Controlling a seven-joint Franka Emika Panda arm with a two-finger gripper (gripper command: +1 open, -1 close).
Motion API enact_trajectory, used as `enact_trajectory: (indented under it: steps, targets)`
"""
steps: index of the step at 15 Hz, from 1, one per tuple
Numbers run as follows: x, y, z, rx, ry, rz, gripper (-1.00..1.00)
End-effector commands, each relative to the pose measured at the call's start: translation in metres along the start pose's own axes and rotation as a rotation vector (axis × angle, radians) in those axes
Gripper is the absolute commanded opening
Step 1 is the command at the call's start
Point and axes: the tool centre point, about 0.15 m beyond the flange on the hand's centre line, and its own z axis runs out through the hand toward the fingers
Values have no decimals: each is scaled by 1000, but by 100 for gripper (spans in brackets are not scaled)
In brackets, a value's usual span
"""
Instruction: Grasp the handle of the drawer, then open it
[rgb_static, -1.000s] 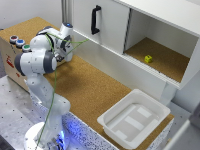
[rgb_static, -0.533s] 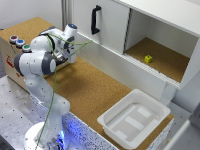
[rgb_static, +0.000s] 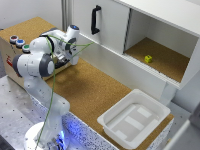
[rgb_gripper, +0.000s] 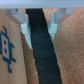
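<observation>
A Franka Panda arm (rgb_static: 37, 62) stands on a perforated metal base at the exterior view's left, its wrist folded over the cork-topped counter (rgb_static: 95, 90). The gripper (rgb_static: 74, 51) points down beside a low brown box (rgb_static: 11, 52) that carries round buttons in red, blue and green on its top.

The handle (rgb_static: 95, 20), a slim black upright bar pull, sits on the white front of the cabinet's sliding door (rgb_static: 107, 27) at the back of the counter, well apart from the gripper and toward the exterior view's right of it. The door front appears flush with the cabinet. Next to it, an open cabinet compartment (rgb_static: 160, 57) with a cork floor holds a small yellow object (rgb_static: 148, 59).

A shallow white plastic tub (rgb_static: 134, 119) rests on the counter's near corner at the exterior view's right. A thin green cable (rgb_static: 52, 95) runs from the wrist down along the arm to the base.

In the wrist view, two pale fingers (rgb_gripper: 22, 20) stand apart, with a dark band (rgb_gripper: 42, 47) running between them over a brown surface; a blue marking (rgb_gripper: 6, 47) shows at one edge. The picture is blurred, and the dark band is seen clamped between the fingers.
</observation>
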Motion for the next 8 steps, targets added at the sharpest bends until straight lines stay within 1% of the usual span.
enact_trajectory:
  steps: [1,5,6,8]
  targets:
    - [45,68,50,-5,-11,89,-100]
    - [51,85,45,-14,0,131,-100]
    - [52,88,44,-16,-14,136,100]
    - [52,96,31,-14,1,132,100]
